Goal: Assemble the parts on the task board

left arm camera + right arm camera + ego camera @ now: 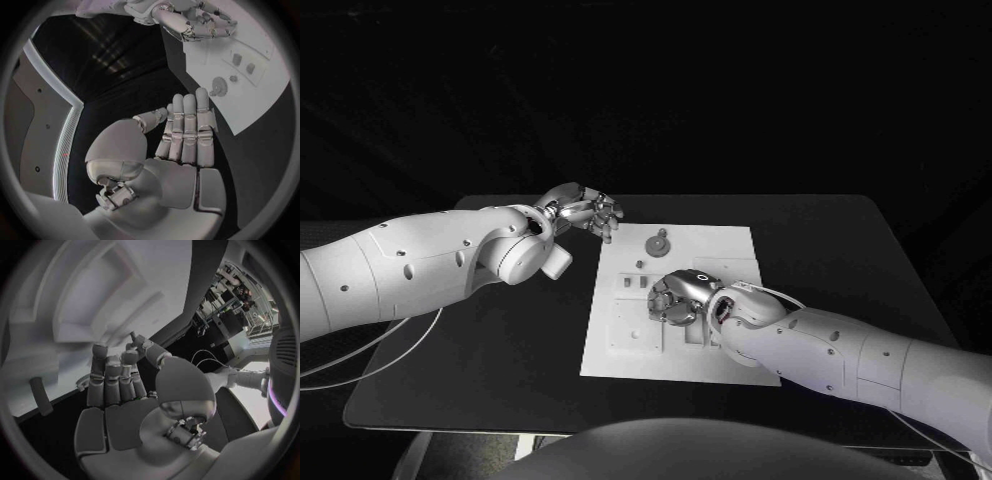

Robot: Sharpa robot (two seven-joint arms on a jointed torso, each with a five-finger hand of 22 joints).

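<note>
So the task board is a white rectangular plate sitting about in the middle of the black worktop, long side running near to far. Its surface isn't flat: there are shallow recesses and raised outlines across it, which come out well in the right wrist view as stepped rectangular pockets. Toward the far end there's a round grey part with a little knob on top, lying on the board, and just nearer than that a tiny peg-like piece. A bit nearer still, two small dark rectangular parts sit side by side on the left half of the board. The left wrist view shows the same bits from another angle: the round one and the two small blocks.

The right hand is down over the middle of the board, fingers curled in toward the surface. Honestly I can't tell whether it's got anything pinched in there or is just pressing down on the plate.

The left hand hangs off the far-left corner of the board, above the worktop, not touching anything. In its own wrist view the fingers are straight and side by side, the palm bare, nothing in it.
</note>
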